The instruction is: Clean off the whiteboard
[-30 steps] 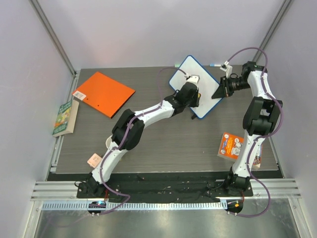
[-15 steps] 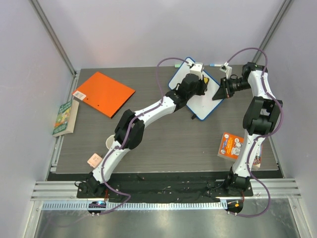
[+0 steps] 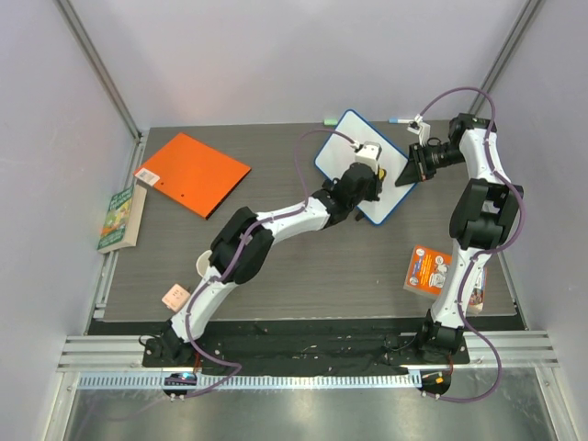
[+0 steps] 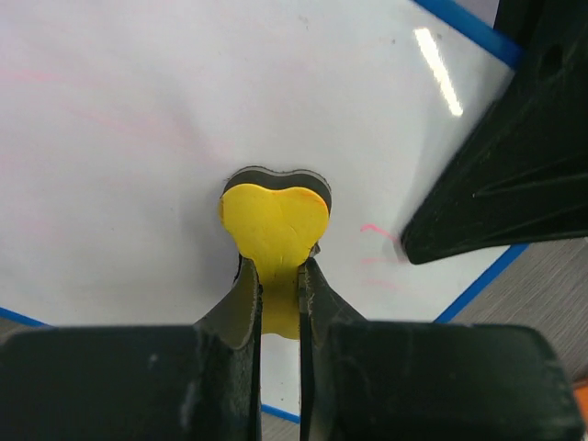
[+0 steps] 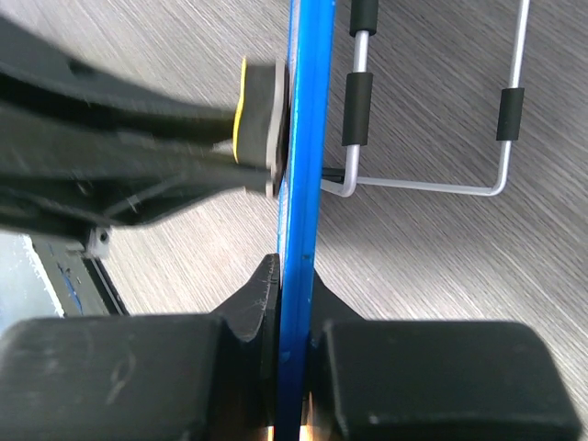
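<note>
The whiteboard (image 3: 347, 147), white with a blue rim, lies at the back middle of the table. In the left wrist view its white face (image 4: 165, 101) carries faint red marks (image 4: 378, 230). My left gripper (image 3: 367, 175) is shut on a yellow heart-shaped eraser (image 4: 276, 216) with a dark pad, pressed on the board. My right gripper (image 3: 405, 172) is shut on the board's blue rim (image 5: 299, 184) at its right edge. The right wrist view shows the eraser (image 5: 253, 119) against the board.
An orange folder (image 3: 193, 173) lies at the back left, a green book (image 3: 119, 219) at the left edge. A printed packet (image 3: 427, 269) sits near the right arm's base. A small card (image 3: 174, 296) lies front left. A metal wire stand (image 5: 423, 138) is behind the board.
My left gripper swept with the eraser from the board's lower right up to its upper right part, then back down. The board shifted slightly. The right gripper kept its hold.
</note>
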`<state>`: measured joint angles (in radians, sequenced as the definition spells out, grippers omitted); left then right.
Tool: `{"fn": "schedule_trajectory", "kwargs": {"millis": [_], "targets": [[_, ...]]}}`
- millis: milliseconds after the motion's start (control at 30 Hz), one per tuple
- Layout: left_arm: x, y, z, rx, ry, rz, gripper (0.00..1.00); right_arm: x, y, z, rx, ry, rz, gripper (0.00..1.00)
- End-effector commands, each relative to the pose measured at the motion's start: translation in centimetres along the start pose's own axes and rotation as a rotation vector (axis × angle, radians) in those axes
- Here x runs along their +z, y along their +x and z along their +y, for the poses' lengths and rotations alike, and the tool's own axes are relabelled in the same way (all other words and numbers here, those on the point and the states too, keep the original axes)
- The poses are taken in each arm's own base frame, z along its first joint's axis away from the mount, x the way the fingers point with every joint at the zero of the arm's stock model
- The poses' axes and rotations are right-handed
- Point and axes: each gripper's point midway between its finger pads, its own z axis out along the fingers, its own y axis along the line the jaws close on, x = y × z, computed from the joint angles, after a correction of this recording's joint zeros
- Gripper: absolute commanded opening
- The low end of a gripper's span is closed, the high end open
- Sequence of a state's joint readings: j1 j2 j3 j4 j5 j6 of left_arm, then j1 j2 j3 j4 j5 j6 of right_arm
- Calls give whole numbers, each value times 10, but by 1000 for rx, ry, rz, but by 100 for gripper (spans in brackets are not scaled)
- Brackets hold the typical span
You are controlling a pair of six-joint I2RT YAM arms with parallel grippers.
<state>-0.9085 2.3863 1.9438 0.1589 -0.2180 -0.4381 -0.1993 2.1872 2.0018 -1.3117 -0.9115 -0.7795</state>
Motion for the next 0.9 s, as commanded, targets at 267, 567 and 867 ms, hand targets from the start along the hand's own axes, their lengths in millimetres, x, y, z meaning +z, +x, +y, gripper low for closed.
{"fn": "schedule_trajectory", "kwargs": {"millis": [267,567,867], "targets": [[-21,104,5,-19,-61,200,0,29,12,18,-74,-61,113,2],[0,-17,48,-64,-190,-61,0,28,14,20,-82,-65,130,2],[-3,-73,96,-137,-272,-170,0,24,15,26,-94,-87,152,1]]}}
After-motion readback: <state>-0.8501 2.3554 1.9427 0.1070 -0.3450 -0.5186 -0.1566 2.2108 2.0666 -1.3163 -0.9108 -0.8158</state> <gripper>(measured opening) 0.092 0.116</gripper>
